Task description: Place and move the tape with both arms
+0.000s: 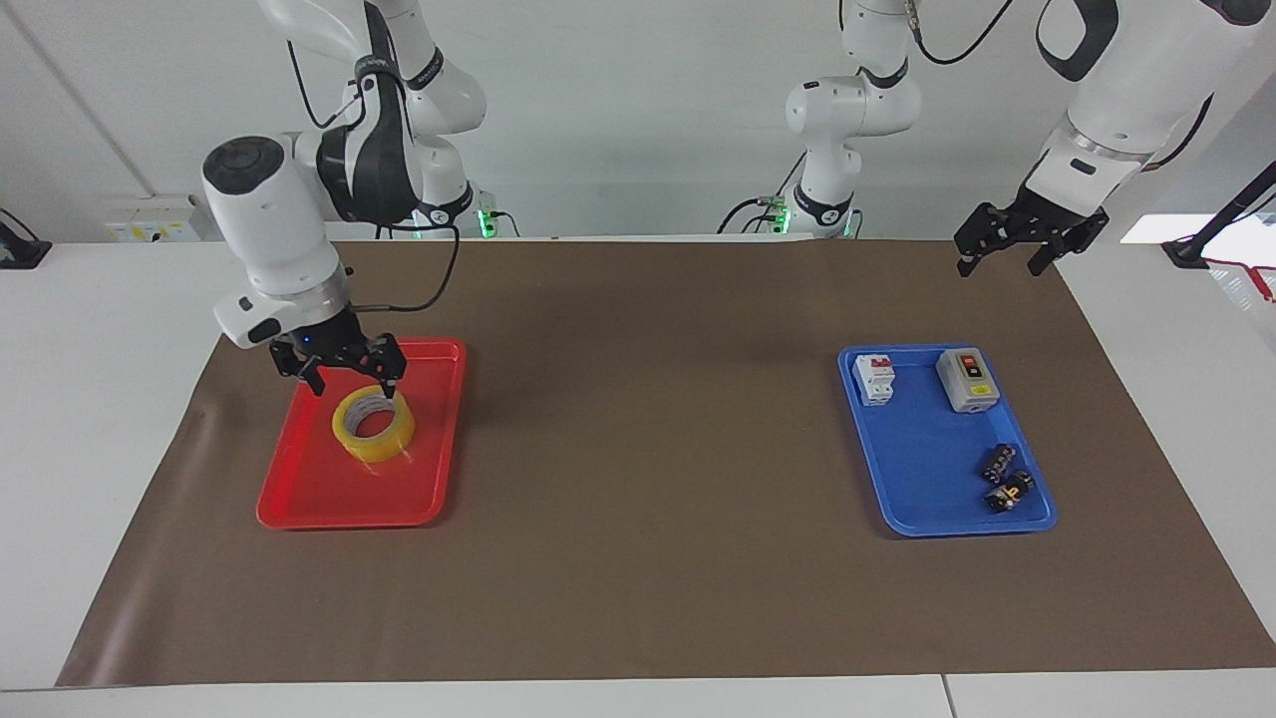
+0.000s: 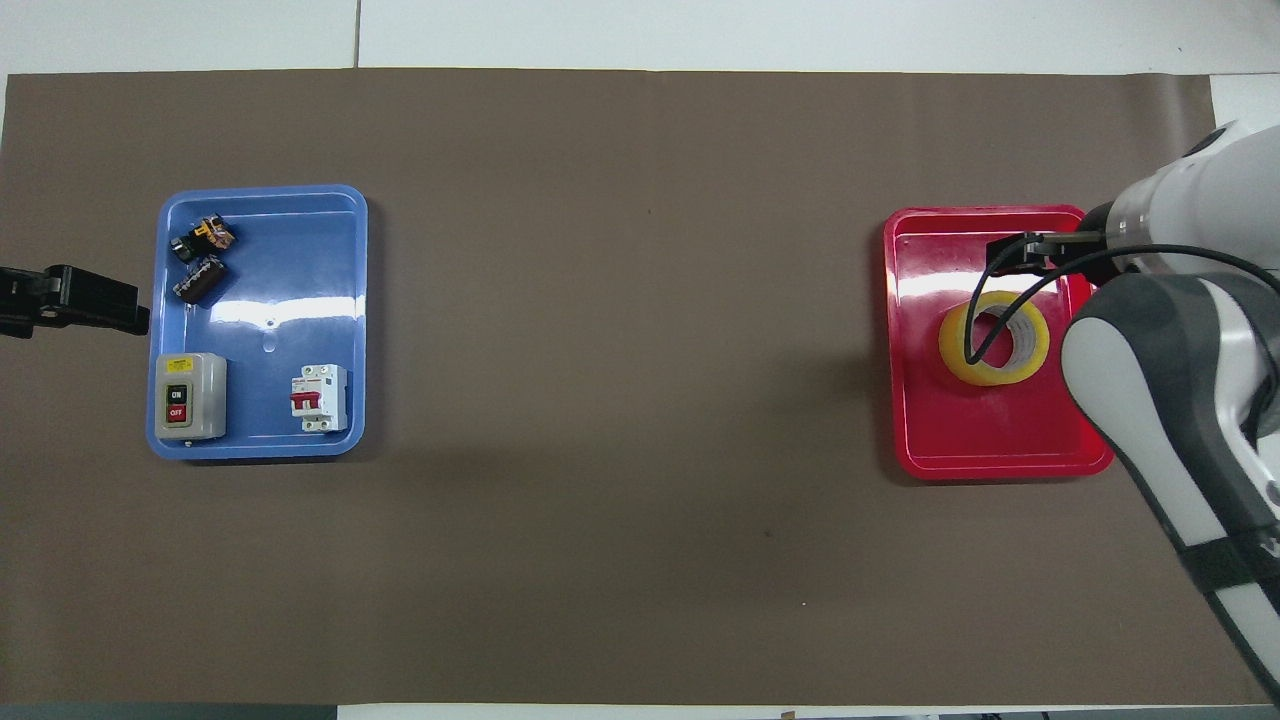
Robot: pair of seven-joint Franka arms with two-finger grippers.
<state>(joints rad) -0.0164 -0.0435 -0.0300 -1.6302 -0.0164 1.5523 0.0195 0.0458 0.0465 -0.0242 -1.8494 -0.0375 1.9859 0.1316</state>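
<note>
The yellow tape (image 1: 374,424) lies flat in the red tray (image 1: 329,499) at the right arm's end of the table. It also shows in the overhead view (image 2: 994,338), in the middle of the tray (image 2: 960,440). My right gripper (image 1: 352,381) hangs open and empty well above the tape, clear of it; the overhead view shows it (image 2: 1040,252) over the tray. My left gripper (image 1: 1000,265) is open and empty, and waits in the air over the brown mat at the left arm's end, beside the blue tray (image 2: 130,318).
A blue tray (image 1: 927,469) at the left arm's end holds a white circuit breaker (image 1: 874,379), a grey on/off switch box (image 1: 967,380) and two small black parts (image 1: 1005,479). My two white arms with green-lit bases (image 1: 817,209) stand at the robots' edge. A brown mat (image 1: 648,449) covers the table.
</note>
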